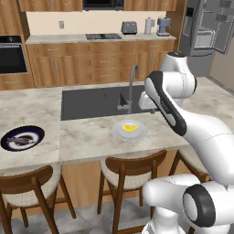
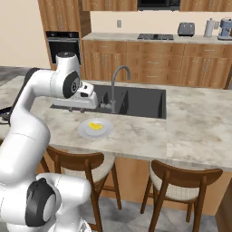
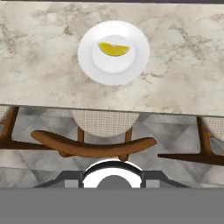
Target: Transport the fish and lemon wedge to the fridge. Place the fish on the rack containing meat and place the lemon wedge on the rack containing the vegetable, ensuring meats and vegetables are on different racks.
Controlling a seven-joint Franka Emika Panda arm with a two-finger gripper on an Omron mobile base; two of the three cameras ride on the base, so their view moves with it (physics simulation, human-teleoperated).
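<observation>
Robot arm held over a marble kitchen desk (image 1: 87, 132), above a white plate with a lemon wedge.

The lemon wedge (image 3: 113, 48), a small bright yellow crescent, lies at the middle of a white plate (image 3: 87, 61) near the desk's front edge, just in front of the dark sink (image 1: 87, 101) and its curved faucet (image 1: 131, 87). The end effector (image 2: 88, 96) hangs above and behind the plate, not touching it; whether its fingers stand apart or together cannot be told. Well to the left on the same desk, the fish (image 1: 20, 139), slim and dark, lies on a plate (image 1: 39, 132) with a navy rim and a white ring inside it. The fridge (image 1: 208, 27), grey steel, stands at the far right with a door swung open. Wooden stools (image 1: 123, 169) with pale seats are tucked under the desk's front edge.
</observation>
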